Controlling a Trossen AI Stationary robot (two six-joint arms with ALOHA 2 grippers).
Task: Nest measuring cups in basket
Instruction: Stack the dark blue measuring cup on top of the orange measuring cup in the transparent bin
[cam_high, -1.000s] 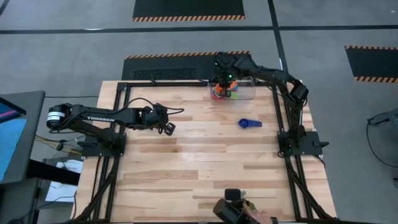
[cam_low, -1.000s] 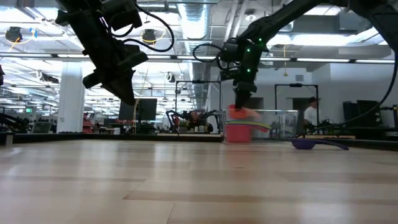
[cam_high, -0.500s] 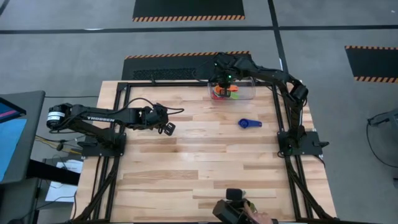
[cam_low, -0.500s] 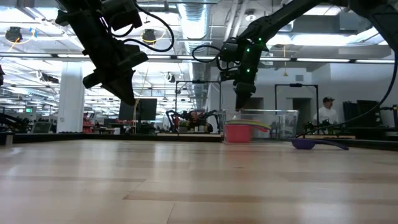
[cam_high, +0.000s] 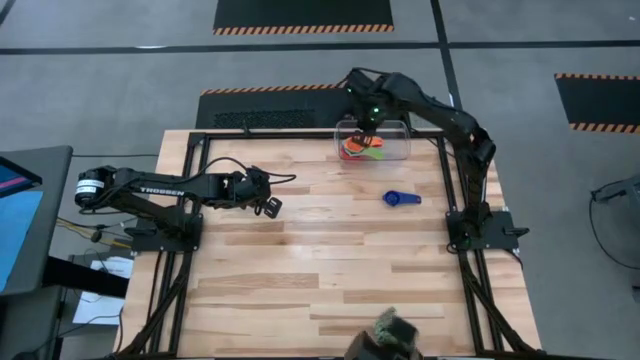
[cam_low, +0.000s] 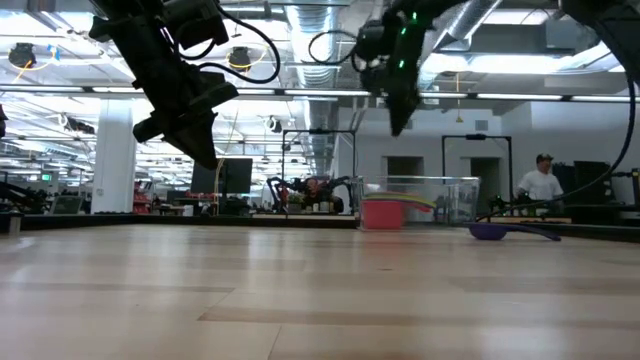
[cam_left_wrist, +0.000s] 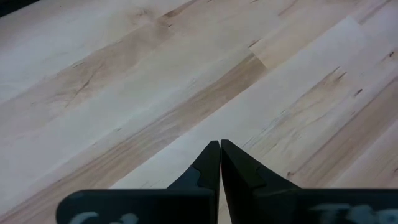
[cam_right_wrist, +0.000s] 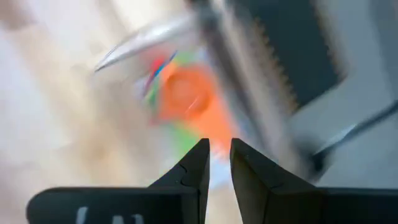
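Note:
The clear basket (cam_high: 397, 146) stands at the table's far edge, right of centre. A nested stack of measuring cups sits in its left end, orange cup (cam_high: 359, 149) on top, green and red showing beneath; in the low view the red cup (cam_low: 382, 212) shows through the wall. One dark blue cup (cam_high: 400, 198) lies alone on the table nearer than the basket. My right gripper (cam_high: 366, 122) hangs high above the stack, slightly open and holding nothing; its wrist view looks down on the orange cup (cam_right_wrist: 185, 93). My left gripper (cam_high: 270, 207) waits shut over the table's left middle.
Black frame rails run along the table's left, right and far edges, close behind the basket. Bare wood (cam_high: 320, 260) lies between the two arms and toward the near edge. A dark object (cam_high: 385, 335) with a green one sits at the near edge. A person (cam_low: 543, 182) stands beyond the table.
My right gripper has risen straight up out of the basket's left end, from down at the cup stack to well above the rim, drifting slightly toward the far edge. The stack stays in the basket with the orange cup on top.

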